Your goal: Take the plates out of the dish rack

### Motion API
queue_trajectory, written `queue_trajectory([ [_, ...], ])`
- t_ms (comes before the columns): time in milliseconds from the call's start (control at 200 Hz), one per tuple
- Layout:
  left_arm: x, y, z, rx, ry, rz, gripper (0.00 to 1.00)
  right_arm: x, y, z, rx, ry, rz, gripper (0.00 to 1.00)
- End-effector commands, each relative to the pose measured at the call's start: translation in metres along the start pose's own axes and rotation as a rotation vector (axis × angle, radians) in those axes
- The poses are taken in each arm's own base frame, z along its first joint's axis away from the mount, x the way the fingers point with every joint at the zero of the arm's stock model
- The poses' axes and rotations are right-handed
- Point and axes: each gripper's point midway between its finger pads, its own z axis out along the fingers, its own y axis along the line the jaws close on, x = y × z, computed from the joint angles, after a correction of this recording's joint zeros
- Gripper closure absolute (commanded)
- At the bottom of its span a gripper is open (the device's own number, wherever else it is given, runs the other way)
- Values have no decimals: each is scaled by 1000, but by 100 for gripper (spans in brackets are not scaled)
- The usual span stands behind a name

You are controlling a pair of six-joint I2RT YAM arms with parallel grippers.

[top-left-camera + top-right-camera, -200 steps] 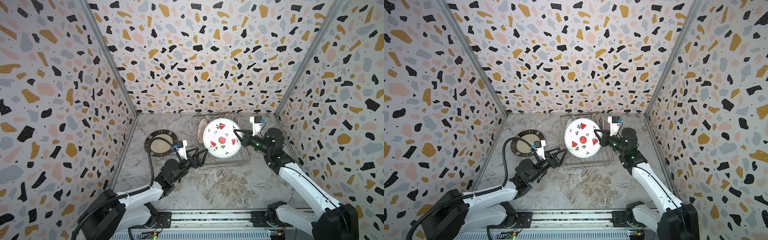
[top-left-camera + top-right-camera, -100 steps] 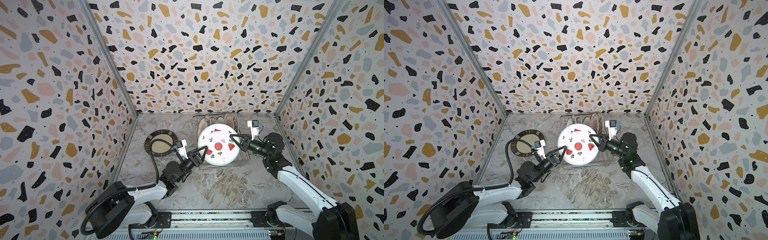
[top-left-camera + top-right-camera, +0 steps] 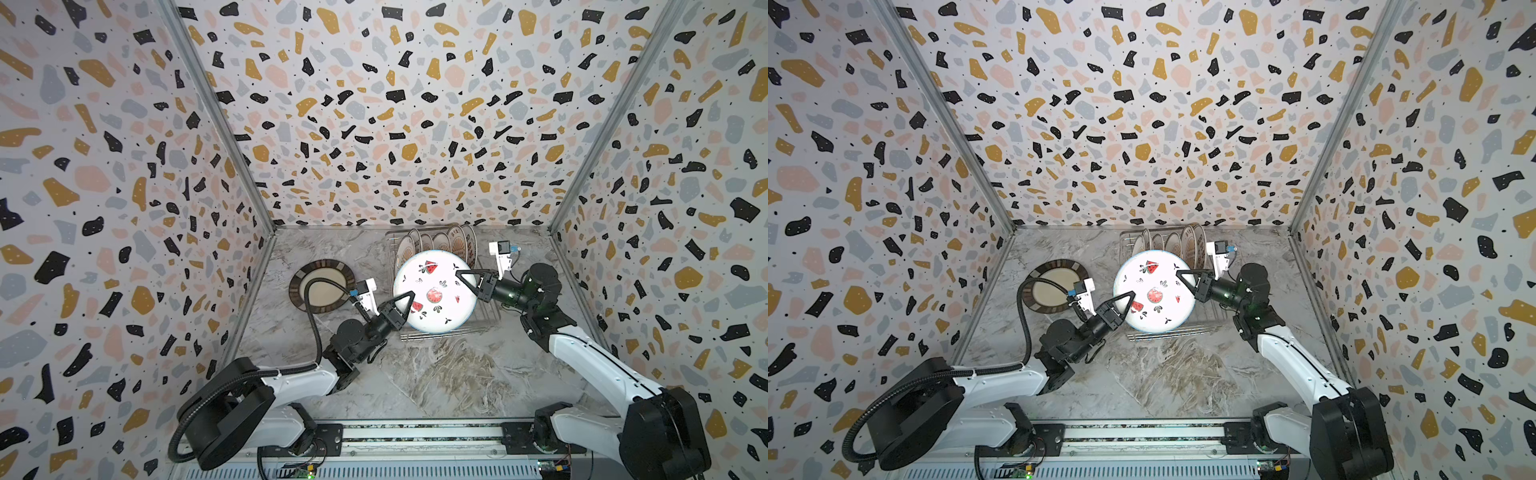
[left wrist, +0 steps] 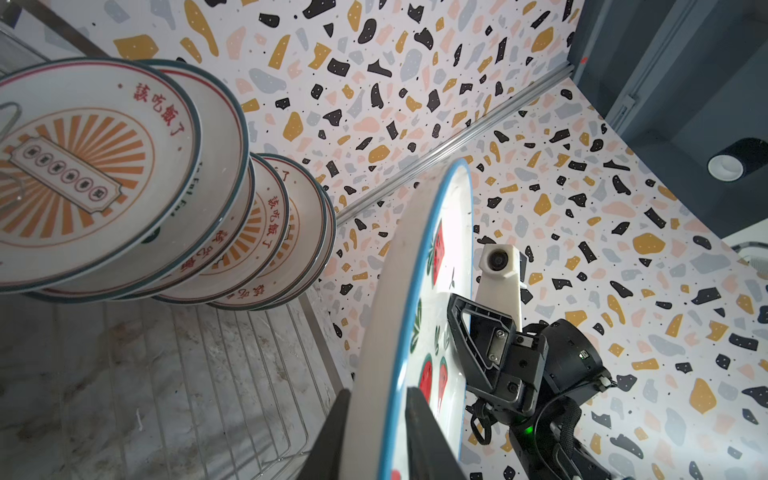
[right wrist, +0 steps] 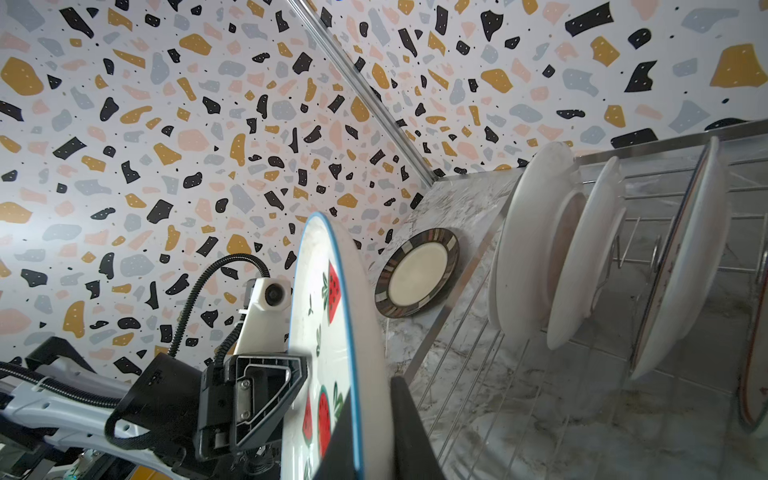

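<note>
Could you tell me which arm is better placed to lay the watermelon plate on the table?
Probably left: the left gripper clamps the watermelon plate, and the striped plate lies flat on the left side.

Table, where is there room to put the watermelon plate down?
Bare marble table lies in front of the dish rack, between both arms, and behind the striped plate toward the back wall. Crowded: the rack's back, full of standing plates.
</note>
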Motion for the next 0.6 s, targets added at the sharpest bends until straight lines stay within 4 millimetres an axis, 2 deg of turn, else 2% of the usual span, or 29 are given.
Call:
queue_trajectory([
  [0,-5,-32,6,125,-5,-20,81,-36,35,0,-94,-76,-95,94],
  [100,2,-40,11,165,40,-30,80,-34,30,3,-69,-63,-92,93],
  [300,0,-42,10,190,27,-55,82,-33,27,10,-74,-51,-74,92],
  [461,-2,-52,10,230,28,-68,83,-30,21,14,-69,-39,-58,92],
  [541,-3,-52,11,220,27,-63,92,-29,19,14,-57,-42,-59,91],
  [596,-3,-51,10,215,26,-65,92,-29,17,14,-44,-43,-59,89],
])
